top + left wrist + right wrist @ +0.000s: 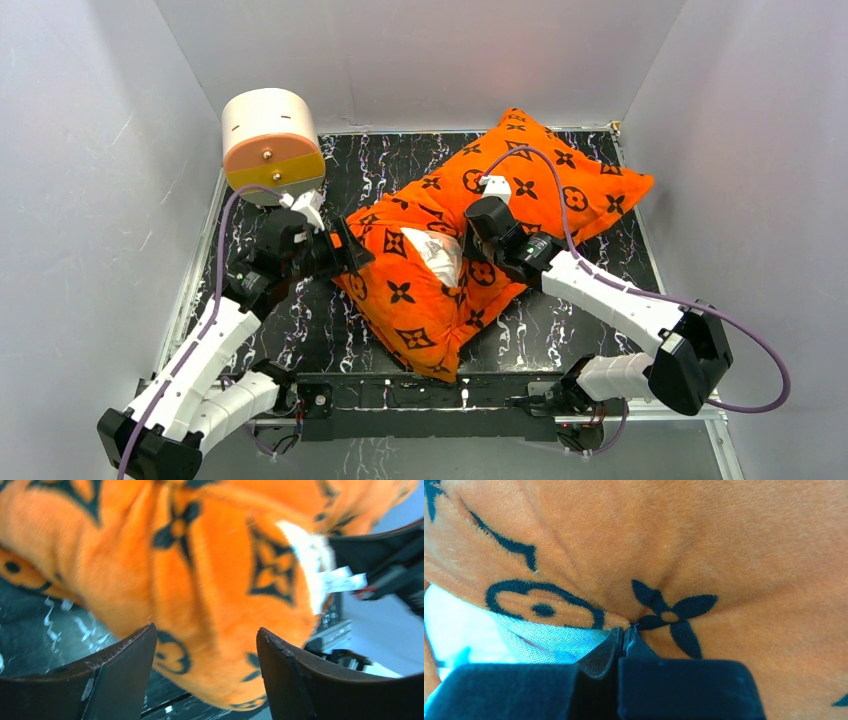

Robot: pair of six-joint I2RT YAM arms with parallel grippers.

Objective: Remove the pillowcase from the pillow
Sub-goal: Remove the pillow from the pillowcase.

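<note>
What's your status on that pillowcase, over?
Left gripper open, straddling the pillowcase edge. Right gripper shut on the pillowcase beside its opening. Pillow mostly covered, white showing through the opening. Cylinder off left, not blocking.

The left white plastic arm (205,350) and the right white plastic arm (610,295) both have chunky black joints. A thin purple cable (218,270) runs along each one. The flat black fingers (120,680) look scuffed at their edges.

No legible text anywhere. Print on pillowcase (560,170) was only black flower, star and circle motifs, no letters. White tag (342,581) at its opening was too blurred to read.
</note>
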